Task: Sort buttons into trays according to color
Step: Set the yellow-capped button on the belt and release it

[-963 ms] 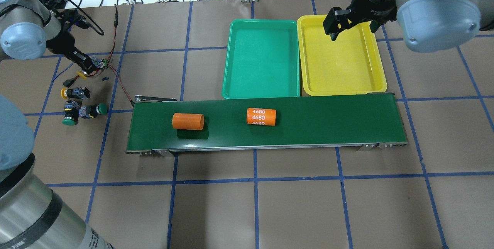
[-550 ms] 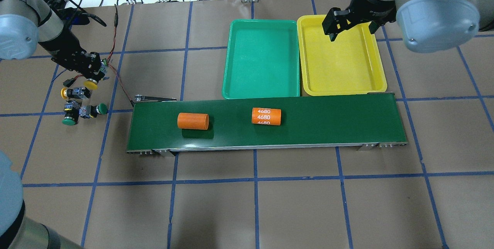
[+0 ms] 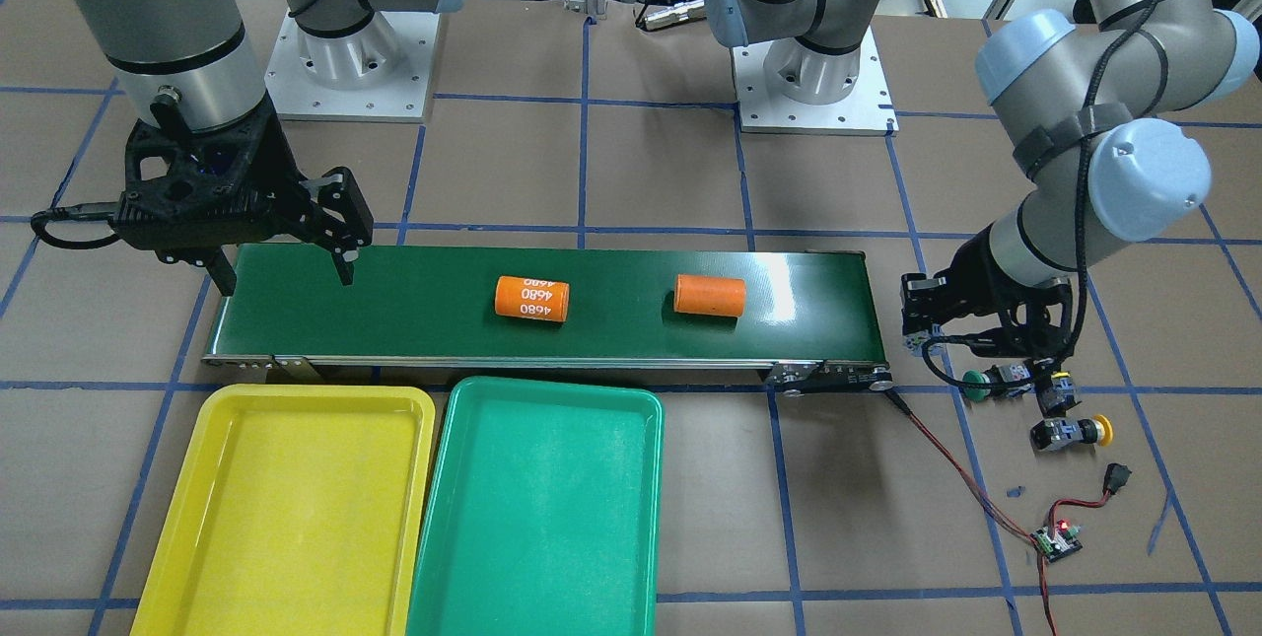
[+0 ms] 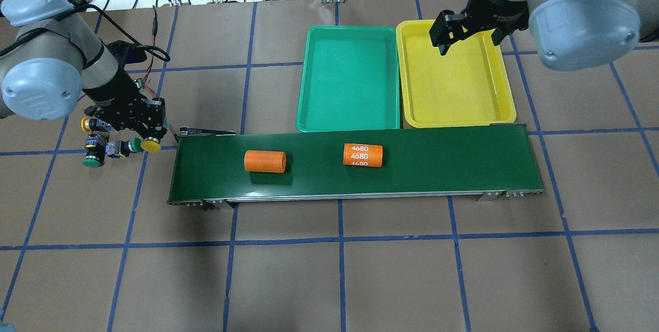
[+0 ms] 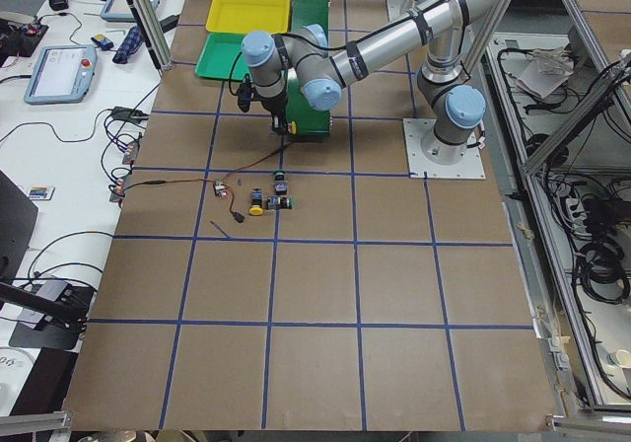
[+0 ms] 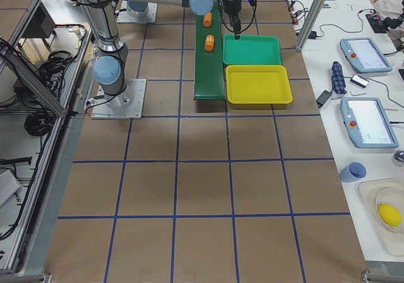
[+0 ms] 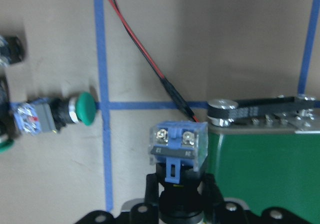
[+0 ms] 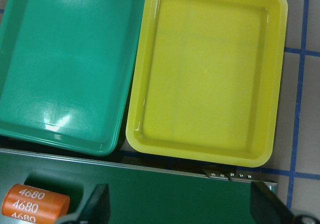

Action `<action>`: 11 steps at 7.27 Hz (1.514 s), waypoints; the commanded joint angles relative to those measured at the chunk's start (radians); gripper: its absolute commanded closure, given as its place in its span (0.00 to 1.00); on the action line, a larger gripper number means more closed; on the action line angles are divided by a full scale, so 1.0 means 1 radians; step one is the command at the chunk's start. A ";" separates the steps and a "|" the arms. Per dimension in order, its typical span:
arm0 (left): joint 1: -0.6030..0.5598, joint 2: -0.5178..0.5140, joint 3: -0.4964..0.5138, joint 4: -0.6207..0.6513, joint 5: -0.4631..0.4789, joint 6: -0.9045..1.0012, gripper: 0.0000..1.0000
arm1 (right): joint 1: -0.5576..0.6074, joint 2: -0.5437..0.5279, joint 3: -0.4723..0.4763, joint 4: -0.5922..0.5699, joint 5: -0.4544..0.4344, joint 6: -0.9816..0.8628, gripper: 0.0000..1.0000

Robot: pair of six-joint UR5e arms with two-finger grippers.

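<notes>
"4680" repeated in white, on orange cylinder (image 4: 363, 155)

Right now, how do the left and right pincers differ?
The left pincer is shut on a yellow button, while the right pincer is open and empty. The left pincer hangs at the end of the conveyor belt beside the loose buttons. The right pincer hangs by the belt's opposite end, near the yellow tray. Both are black with two fingers.

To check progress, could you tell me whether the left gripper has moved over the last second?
Yes. Seen from overhead, the left gripper, holding a yellow button, moved toward the conveyor's left end.
</notes>
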 commanded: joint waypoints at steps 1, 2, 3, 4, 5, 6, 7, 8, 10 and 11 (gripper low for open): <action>-0.031 0.017 -0.049 0.011 -0.001 -0.013 1.00 | 0.000 0.001 0.000 0.000 0.000 0.000 0.00; -0.040 0.006 -0.055 0.011 -0.001 -0.010 1.00 | 0.000 -0.001 0.000 0.000 0.002 0.000 0.00; -0.057 0.001 -0.055 0.011 -0.001 -0.010 1.00 | 0.000 0.001 0.000 -0.001 0.002 0.000 0.00; -0.072 0.015 -0.060 0.011 -0.002 -0.013 1.00 | 0.000 -0.001 0.000 0.000 0.002 0.000 0.00; -0.082 0.018 -0.077 0.011 -0.002 -0.012 1.00 | 0.000 0.001 0.000 -0.001 0.002 0.000 0.00; -0.083 0.017 -0.095 0.028 -0.002 -0.007 1.00 | 0.000 0.001 0.000 0.000 0.002 0.000 0.00; -0.085 0.018 -0.103 0.043 -0.002 -0.019 0.75 | 0.000 0.001 0.000 0.000 0.002 0.000 0.00; -0.085 0.015 -0.104 0.043 -0.002 -0.021 0.37 | 0.000 0.001 0.000 -0.001 0.002 0.000 0.00; -0.086 0.020 -0.104 0.042 -0.004 -0.024 0.00 | 0.000 -0.001 0.000 0.000 0.002 0.001 0.00; -0.086 0.027 -0.089 0.042 -0.010 -0.024 0.00 | 0.000 0.001 0.000 -0.001 0.002 0.001 0.00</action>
